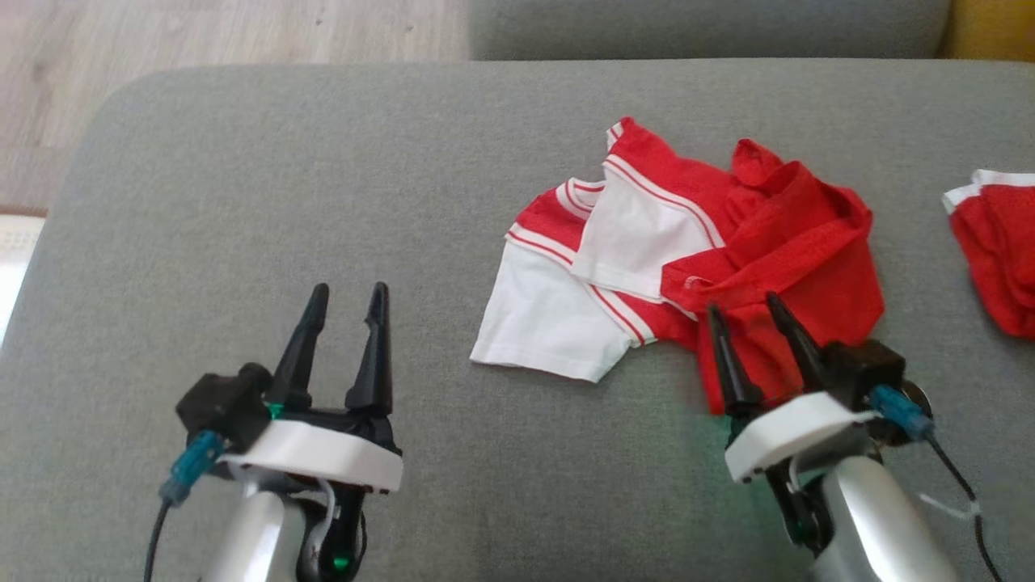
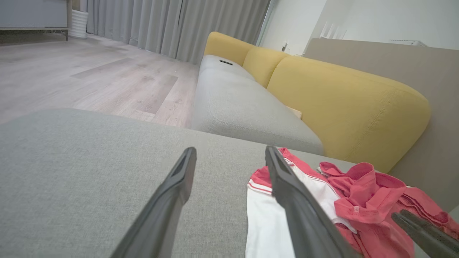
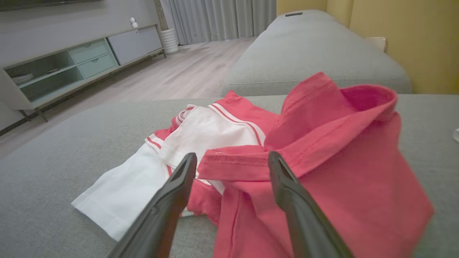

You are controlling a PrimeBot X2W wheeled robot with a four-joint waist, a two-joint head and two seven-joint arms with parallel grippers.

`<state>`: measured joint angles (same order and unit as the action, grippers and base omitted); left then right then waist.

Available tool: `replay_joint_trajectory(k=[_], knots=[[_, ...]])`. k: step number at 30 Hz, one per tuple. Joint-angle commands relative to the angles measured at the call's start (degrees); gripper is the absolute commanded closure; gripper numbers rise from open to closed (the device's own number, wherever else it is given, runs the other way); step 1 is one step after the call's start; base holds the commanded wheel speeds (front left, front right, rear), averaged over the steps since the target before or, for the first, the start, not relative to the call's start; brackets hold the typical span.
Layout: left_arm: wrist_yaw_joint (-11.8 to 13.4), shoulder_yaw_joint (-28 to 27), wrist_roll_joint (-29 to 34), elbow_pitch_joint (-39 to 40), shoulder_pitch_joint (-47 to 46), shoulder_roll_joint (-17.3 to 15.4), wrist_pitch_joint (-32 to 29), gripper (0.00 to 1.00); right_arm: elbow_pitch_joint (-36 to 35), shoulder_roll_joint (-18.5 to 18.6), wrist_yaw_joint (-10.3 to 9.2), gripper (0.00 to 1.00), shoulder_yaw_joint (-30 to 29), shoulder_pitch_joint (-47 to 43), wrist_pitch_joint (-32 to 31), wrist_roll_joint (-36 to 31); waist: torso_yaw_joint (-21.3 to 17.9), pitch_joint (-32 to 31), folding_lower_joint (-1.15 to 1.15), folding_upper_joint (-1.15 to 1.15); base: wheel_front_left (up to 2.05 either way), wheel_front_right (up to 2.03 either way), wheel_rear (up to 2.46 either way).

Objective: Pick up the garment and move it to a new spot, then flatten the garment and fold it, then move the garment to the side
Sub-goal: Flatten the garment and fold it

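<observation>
Right, both arms are low over the broad grey fabric cushion (image 1: 323, 202). The crumpled red-and-white short-sleeved garment (image 1: 679, 259) lies right of centre on it: white sleeve panels fanned out to the left, red body bunched up to the right, collar standing in a ridge.

The left gripper (image 1: 350, 291) sits well apart from the cloth over bare cushion, its two dark fingers spread and nothing between them. The right gripper (image 1: 742, 303) has its fingers splayed too, gripping nothing, tips over the near red hem. From the right wrist view a folded red edge runs across the gap between those fingers; whether the tips actually touch the fabric is hard to say.

A second red-and-white bundle of cloth (image 1: 999, 250) lies at the cushion's right edge, near the first garment but apart from it.

Beyond the cushion there is a long grey sofa seat (image 2: 244, 107) with mustard-yellow back cushions (image 2: 344, 104), and a small dark flat object (image 2: 226, 62) lying on the far end of it. Pale wooden flooring (image 1: 202, 32) stretches off to the left, with grey curtains (image 2: 172, 25) and a low pale-green media cabinet (image 3: 71, 64) behind.
</observation>
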<state>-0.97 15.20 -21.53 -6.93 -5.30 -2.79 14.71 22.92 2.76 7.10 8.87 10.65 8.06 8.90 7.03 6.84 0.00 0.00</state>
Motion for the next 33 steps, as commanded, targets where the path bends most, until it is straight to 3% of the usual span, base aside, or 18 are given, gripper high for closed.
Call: replay_joint_trajectory(k=[1, 13, 14, 15, 16, 24, 33], knots=[[0.2, -1.3, -0.5, 1.6, -2.9, -0.1, 0.3, 0.00, -0.7, 0.1, 0.39, 0.00, 1.7, 2.9, 0.3, -0.5, 0.8, 0.8, 0.00, 0.00, 0.00, 0.00, 0.00], [0.9, -0.5, -1.1, 1.8, -4.1, -0.1, 0.3, 0.00, 10.2, 0.1, 0.39, 0.00, 2.0, 9.8, 0.5, -6.3, 2.5, 2.5, 0.00, 0.00, 0.00, 0.00, 0.00], [1.0, -0.5, -1.1, 1.8, -4.1, -0.1, 0.3, 0.00, 10.9, 0.1, 0.39, 0.17, 1.8, 10.3, 0.5, -6.4, 2.4, 2.5, 0.00, 0.00, 0.00, 0.00, 0.00], [1.1, -0.5, -1.1, 1.9, -4.1, -0.1, 0.3, 0.00, 11.6, 0.1, 0.39, 0.78, 1.6, 10.7, 0.5, -6.4, 2.3, 2.6, 0.00, 0.00, 0.00, 0.00, 0.00], [1.1, -0.5, -1.1, 1.9, -4.1, -0.1, 0.3, 0.00, 12.3, 0.1, 0.39, 1.00, 1.6, 11.1, 0.7, -6.4, 2.2, 2.6, 0.00, 0.00, 0.00, 0.00, 0.00], [1.1, -1.4, -1.2, 1.5, -3.9, -0.1, 0.3, 0.00, 12.5, 0.1, 0.39, 1.00, -0.3, 11.6, 4.3, -2.8, -0.6, 1.6, 0.00, 0.00, 0.00, 0.00, 0.00], [1.1, -2.3, -1.5, 1.7, -2.7, -0.1, 0.3, 0.00, 3.1, 0.1, 0.39, 1.00, -10.9, 4.6, 5.7, 1.0, -5.2, -0.5, 0.00, 0.00, 0.00, 0.00, 0.00]])
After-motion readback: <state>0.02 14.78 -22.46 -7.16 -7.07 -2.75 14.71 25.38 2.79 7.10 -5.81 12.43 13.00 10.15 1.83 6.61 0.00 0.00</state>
